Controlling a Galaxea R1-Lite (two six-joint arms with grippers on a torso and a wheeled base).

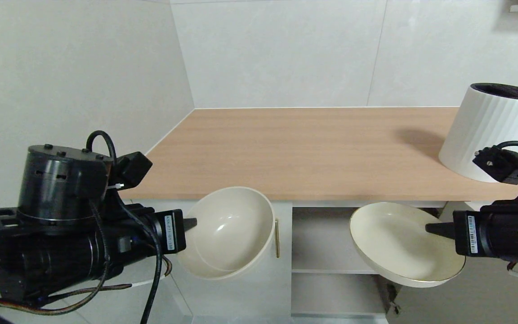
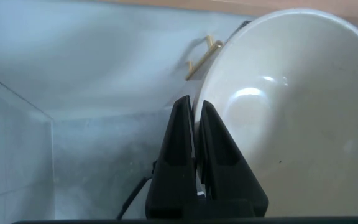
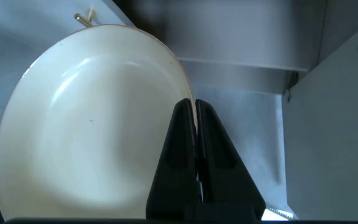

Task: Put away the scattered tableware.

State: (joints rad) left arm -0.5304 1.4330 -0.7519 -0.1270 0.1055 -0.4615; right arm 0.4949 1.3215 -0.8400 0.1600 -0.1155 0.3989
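My left gripper point(image 1: 191, 223) is shut on the rim of a cream bowl point(image 1: 229, 231), held tilted in front of the closed left cabinet door. In the left wrist view the fingers point(image 2: 180, 124) pinch the bowl point(image 2: 291, 118) at its edge. My right gripper point(image 1: 432, 228) is shut on the rim of a cream plate point(image 1: 398, 243) with a thin gold edge, held tilted before the open cabinet. The right wrist view shows the plate point(image 3: 92, 124) clamped between the fingers point(image 3: 182, 124).
A wooden counter point(image 1: 304, 148) runs across above the cabinets. A white ribbed container point(image 1: 488, 130) stands at its right end. Below, the open cabinet shelf point(image 1: 326, 252) sits between bowl and plate; a gold handle point(image 1: 277, 237) marks the left door, and the right door hangs open beside the plate.
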